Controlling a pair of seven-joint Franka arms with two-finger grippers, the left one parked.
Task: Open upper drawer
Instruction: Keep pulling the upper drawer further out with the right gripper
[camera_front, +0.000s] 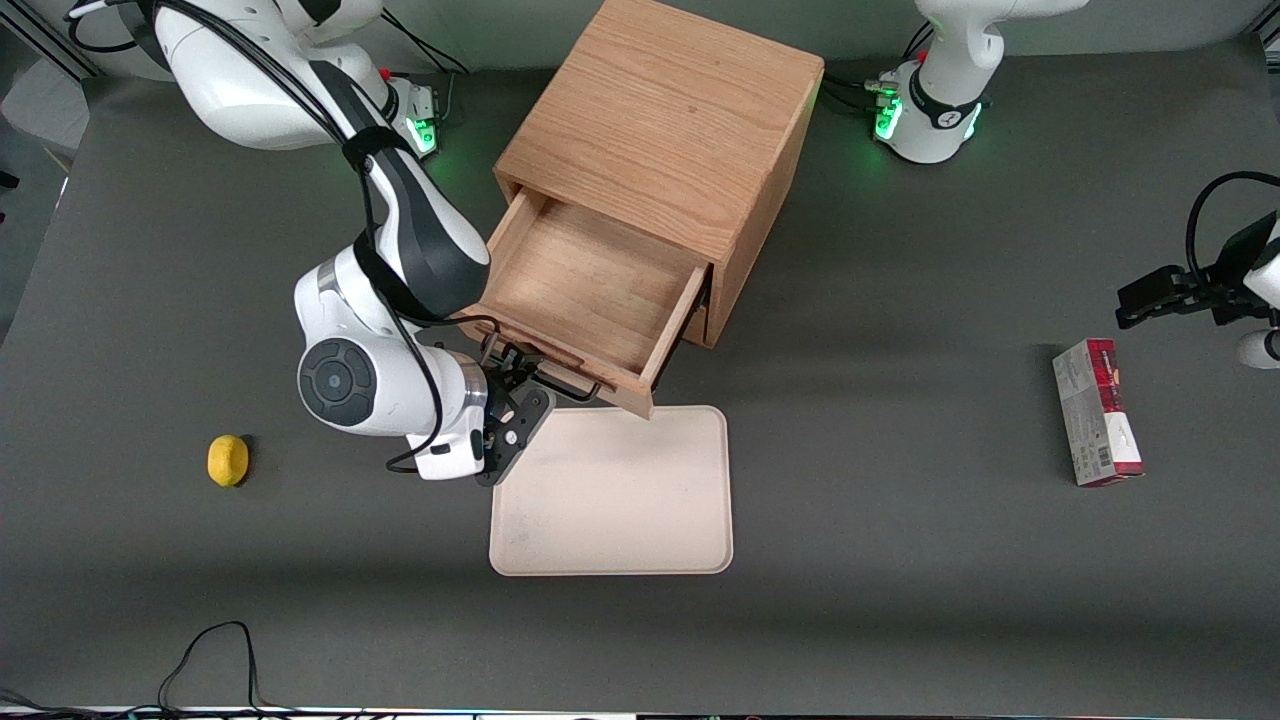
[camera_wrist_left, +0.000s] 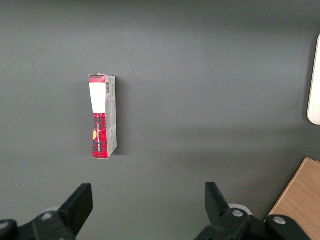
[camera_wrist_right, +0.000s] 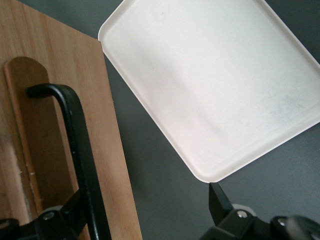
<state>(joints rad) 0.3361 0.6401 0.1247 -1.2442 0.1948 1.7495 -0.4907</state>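
Observation:
The upper drawer (camera_front: 590, 290) of the oak cabinet (camera_front: 660, 130) stands pulled far out, its shallow wooden tray bare inside. Its thin black wire handle (camera_front: 565, 377) runs along the drawer front (camera_wrist_right: 60, 125), on the side nearest the front camera. My right gripper (camera_front: 512, 388) hangs in front of that drawer front at the handle's end toward the working arm. In the right wrist view the gripper (camera_wrist_right: 142, 200) is open wide. The handle (camera_wrist_right: 80, 150) passes just inside one finger (camera_wrist_right: 67, 215), and the other finger (camera_wrist_right: 217, 197) stands apart over the table.
A cream tray (camera_front: 620, 490) lies flat on the table, just nearer the front camera than the drawer front. A yellow lemon (camera_front: 228, 460) sits toward the working arm's end. A red and white box (camera_front: 1097, 410) lies toward the parked arm's end.

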